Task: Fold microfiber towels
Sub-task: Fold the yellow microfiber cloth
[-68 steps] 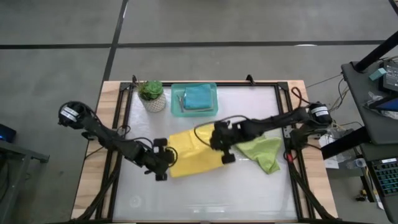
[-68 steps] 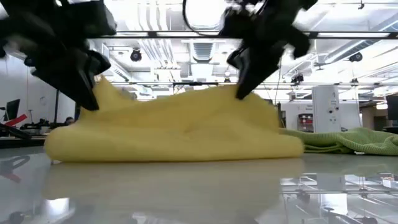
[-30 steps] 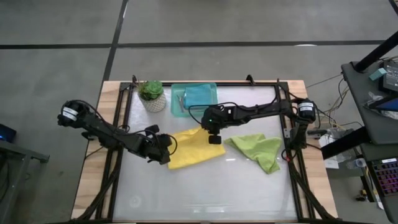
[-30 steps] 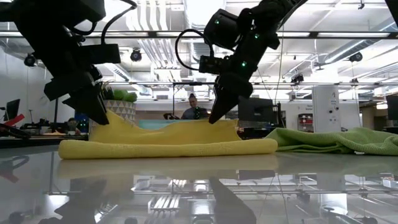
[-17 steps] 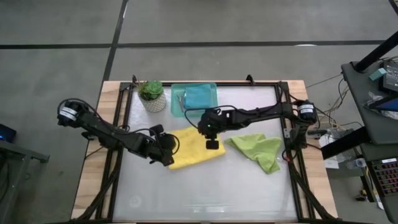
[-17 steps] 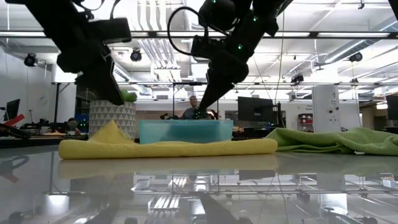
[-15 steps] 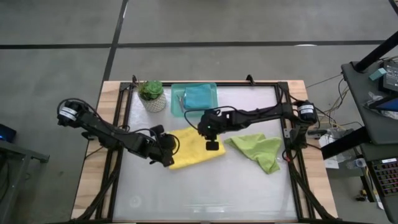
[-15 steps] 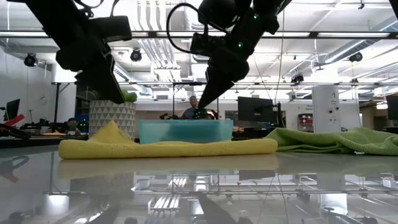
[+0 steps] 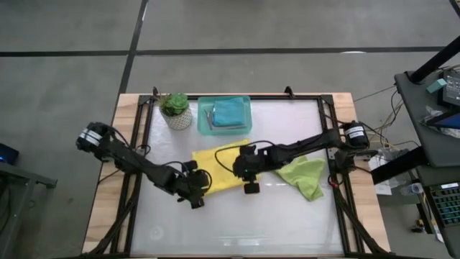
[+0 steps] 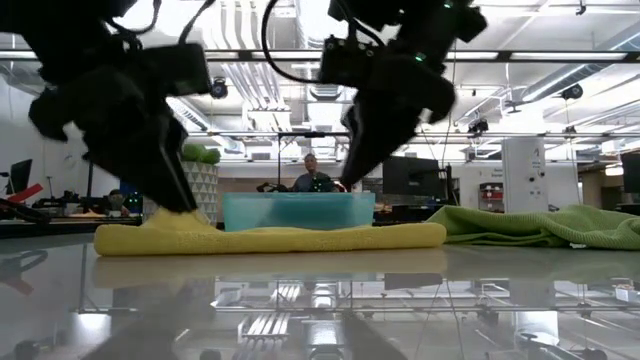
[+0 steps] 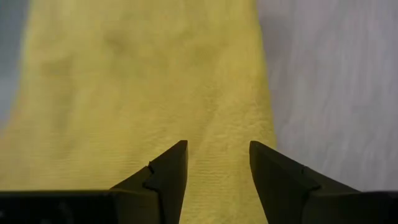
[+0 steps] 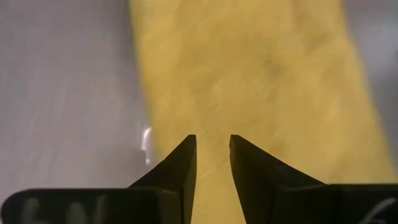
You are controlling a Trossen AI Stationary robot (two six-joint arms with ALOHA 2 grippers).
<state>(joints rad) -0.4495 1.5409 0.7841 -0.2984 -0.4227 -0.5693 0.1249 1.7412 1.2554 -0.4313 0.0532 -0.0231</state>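
Two grippers have just dropped to the near edge of the yellow towel (image 9: 221,167), where a moment ago they stood over its far side. I read that as the first fold being done: the cloth lies flat as a doubled strip in the low view, and both arms have come round to take the near edge for a second fold.

My left gripper (image 9: 196,196) sits over the left near corner with its jaws apart and nothing between them; the left wrist view shows bare yellow pile in the gap. My right gripper (image 9: 250,186) is over the right near corner, its jaws only a narrow slot apart, and I see no cloth pinched there either.

Still to fold, I judge, is the lime green towel (image 9: 303,175), lying crumpled just beside the yellow one on its right. A teal-blue towel (image 9: 228,112) lies in the teal tray (image 9: 203,119) at the far side, next to a potted plant (image 9: 175,109).

On the glossy white table (image 9: 237,223), reflections show up strongly. Beyond it I see an open workshop with ceiling pipework, monitors, and a person (image 10: 311,172) seated far back
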